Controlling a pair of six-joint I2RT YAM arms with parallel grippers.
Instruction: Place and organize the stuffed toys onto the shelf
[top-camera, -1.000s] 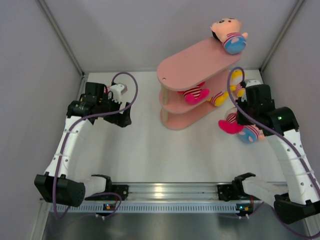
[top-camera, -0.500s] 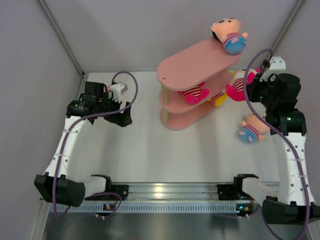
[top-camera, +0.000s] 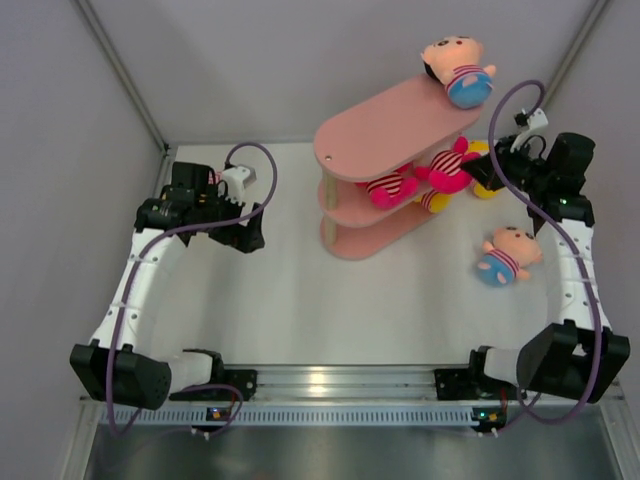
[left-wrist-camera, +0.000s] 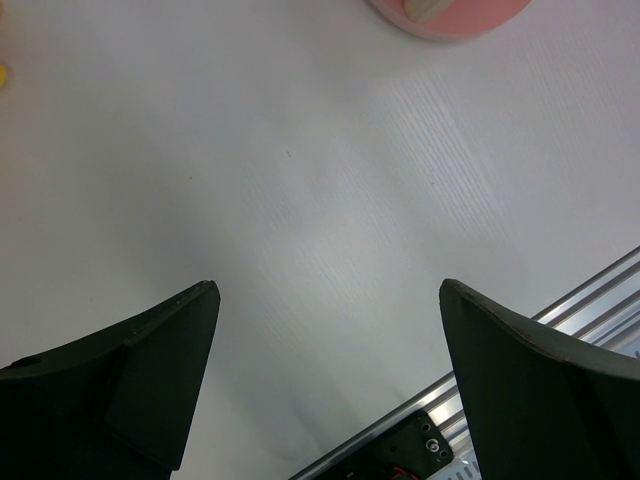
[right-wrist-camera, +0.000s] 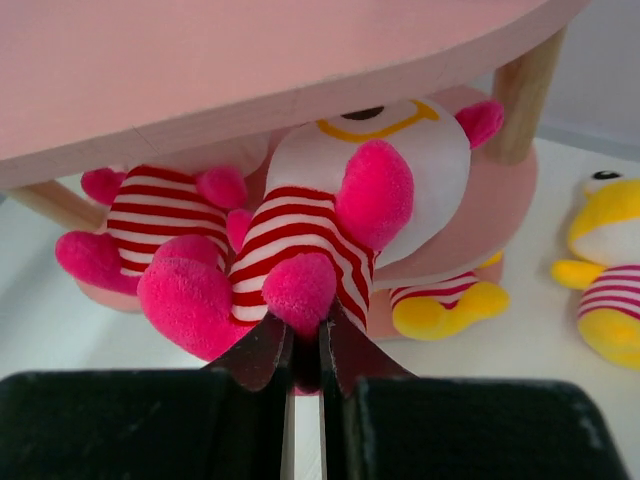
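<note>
The pink three-tier shelf (top-camera: 380, 125) stands at the back centre. My right gripper (top-camera: 478, 172) is shut on a hot pink striped toy (top-camera: 445, 170) and holds it at the right end of the middle tier. In the right wrist view the fingers (right-wrist-camera: 265, 355) pinch its leg, and its body (right-wrist-camera: 330, 230) lies under the top board (right-wrist-camera: 250, 60). Another pink toy (top-camera: 390, 188) lies on the middle tier. A peach-headed toy (top-camera: 455, 70) sits on the top tier. A second peach-headed toy (top-camera: 505, 255) lies on the table. My left gripper (top-camera: 245, 235) is open and empty.
A yellow toy (right-wrist-camera: 450, 300) lies on the bottom tier. Another yellow toy (right-wrist-camera: 605, 270) lies on the table right of the shelf. The shelf's base (left-wrist-camera: 450, 15) shows at the top of the left wrist view. Grey walls close in the table.
My right gripper has carried the pink toy up from the table beside the peach-headed toy and leftward to the shelf's middle tier. The left arm has not moved.
</note>
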